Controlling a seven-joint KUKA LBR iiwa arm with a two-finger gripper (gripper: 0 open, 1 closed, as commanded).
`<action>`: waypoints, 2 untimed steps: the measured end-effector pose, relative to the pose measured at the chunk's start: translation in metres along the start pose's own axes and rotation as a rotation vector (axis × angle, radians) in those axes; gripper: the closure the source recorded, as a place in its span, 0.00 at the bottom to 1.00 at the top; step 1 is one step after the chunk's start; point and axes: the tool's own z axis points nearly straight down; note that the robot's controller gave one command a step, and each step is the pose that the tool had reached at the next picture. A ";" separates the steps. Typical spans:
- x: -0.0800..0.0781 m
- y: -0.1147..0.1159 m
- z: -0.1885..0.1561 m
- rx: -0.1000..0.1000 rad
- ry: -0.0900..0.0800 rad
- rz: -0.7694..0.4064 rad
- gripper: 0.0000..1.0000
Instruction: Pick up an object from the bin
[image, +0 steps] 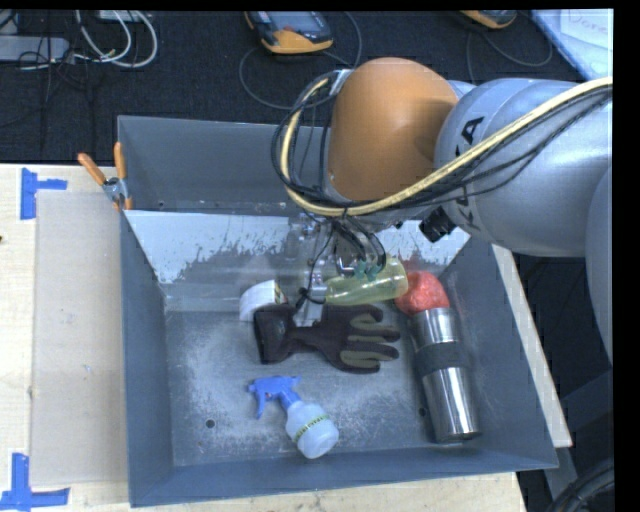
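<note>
gripper (313, 290) low at back-centre of bin (205, 375), hanging under the orange cover (390, 125) and cables (300, 170). its tip sits at the cuff end of the black glove (330, 338), between the white roll (260, 297) and the yellow-green bottle (368, 288). how wide it stands, and whether it has hold of anything: cannot tell, wrist parts and cables crowd the tip.

likely target: glove or bottle, both touching or just beside the tip. which one, not clear.

why things lie so: loose items look tumbled toward the back wall's foot. the glove lies flat, cuff toward the roll. the bottle lies on its side across the glove's upper edge.

materials:
- glove: limp, matte, dark fabric or rubber; should fold under a pinch.
- yellow-green bottle: translucent plastic, smooth, round; may roll or slip.
- red lump (425, 290): rough, spongy-looking, against the bottle's end.
- steel flask (442, 380): polished cylinder with black band, lying lengthwise by the right wall.
- spray bottle (298, 415): white body, blue trigger, on its side near the front, well apart from the gripper.
- bin floor: grey metal, scuffed, speckled.
</note>
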 end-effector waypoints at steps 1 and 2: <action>-0.001 -0.001 -0.005 -0.001 -0.007 0.003 0.00; 0.001 -0.042 0.072 -0.001 -0.007 -0.050 0.00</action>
